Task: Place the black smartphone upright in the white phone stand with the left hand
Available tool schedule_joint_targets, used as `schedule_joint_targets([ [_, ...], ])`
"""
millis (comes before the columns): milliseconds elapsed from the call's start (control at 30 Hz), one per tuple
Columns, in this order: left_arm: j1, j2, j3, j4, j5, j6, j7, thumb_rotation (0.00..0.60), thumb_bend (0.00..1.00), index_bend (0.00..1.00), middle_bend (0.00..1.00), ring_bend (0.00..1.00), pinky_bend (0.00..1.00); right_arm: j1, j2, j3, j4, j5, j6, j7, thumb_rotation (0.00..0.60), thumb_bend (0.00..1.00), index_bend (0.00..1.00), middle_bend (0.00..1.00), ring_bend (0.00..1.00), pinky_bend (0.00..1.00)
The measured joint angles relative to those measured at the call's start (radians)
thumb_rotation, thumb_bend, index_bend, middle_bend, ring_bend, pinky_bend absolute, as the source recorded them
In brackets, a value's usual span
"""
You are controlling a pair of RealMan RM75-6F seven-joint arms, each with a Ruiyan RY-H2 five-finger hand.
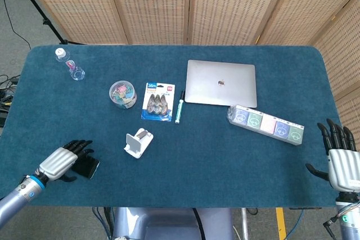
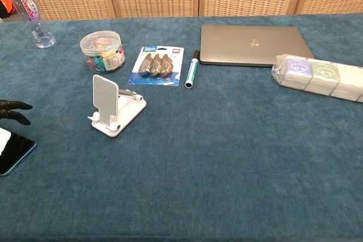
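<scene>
The black smartphone (image 1: 90, 167) (image 2: 13, 153) lies flat on the blue table near the front left. My left hand (image 1: 63, 159) hovers over its left part with fingers spread, holding nothing; only its fingertips (image 2: 12, 110) show in the chest view. The white phone stand (image 1: 138, 143) (image 2: 113, 106) stands empty to the right of the phone. My right hand (image 1: 341, 161) rests open at the table's front right edge, fingers spread upward.
Behind the stand are a jar of clips (image 1: 122, 94), a blister pack (image 1: 158, 101) and a green marker (image 1: 180, 107). A closed laptop (image 1: 221, 83) and a row of packaged boxes (image 1: 265, 124) lie to the right. A water bottle (image 1: 70, 64) stands far left.
</scene>
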Motion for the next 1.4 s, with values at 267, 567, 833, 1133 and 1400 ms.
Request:
schedule_joint_targets([
  [267, -0.02, 0.021, 0.009, -0.044, -0.023, -0.053, -0.004, 0.6, 0.16, 0.19, 0.04, 0.04, 0.13, 0.0, 0.001, 0.0, 0.0, 0.002, -0.001, 0.001, 0.6, 0.0, 0.0, 0.0, 0.0, 0.0],
  [567, -0.007, 0.004, -0.012, -0.045, -0.062, -0.04, 0.05, 0.6, 0.15, 0.2, 0.04, 0.08, 0.19, 0.001, -0.001, -0.004, -0.001, 0.0, -0.004, -0.002, 0.6, 0.0, 0.0, 0.0, 0.0, 0.0],
  [833, -0.025, 0.002, -0.007, -0.068, -0.068, -0.085, 0.061, 0.6, 0.15, 0.22, 0.05, 0.09, 0.21, 0.002, -0.001, -0.003, -0.002, 0.006, -0.01, -0.001, 0.6, 0.0, 0.0, 0.0, 0.0, 0.0],
  [1133, -0.019, -0.008, -0.014, -0.067, -0.082, -0.077, 0.097, 0.6, 0.16, 0.51, 0.33, 0.32, 0.41, 0.004, 0.002, -0.003, -0.005, 0.01, -0.016, 0.005, 0.6, 0.0, 0.0, 0.0, 0.0, 0.0],
  [1400, 0.008, -0.027, -0.026, -0.037, -0.076, 0.005, 0.093, 0.6, 0.18, 0.56, 0.41, 0.38, 0.47, 0.005, 0.001, -0.004, -0.007, 0.009, -0.016, 0.003, 0.6, 0.0, 0.0, 0.0, 0.0, 0.0],
])
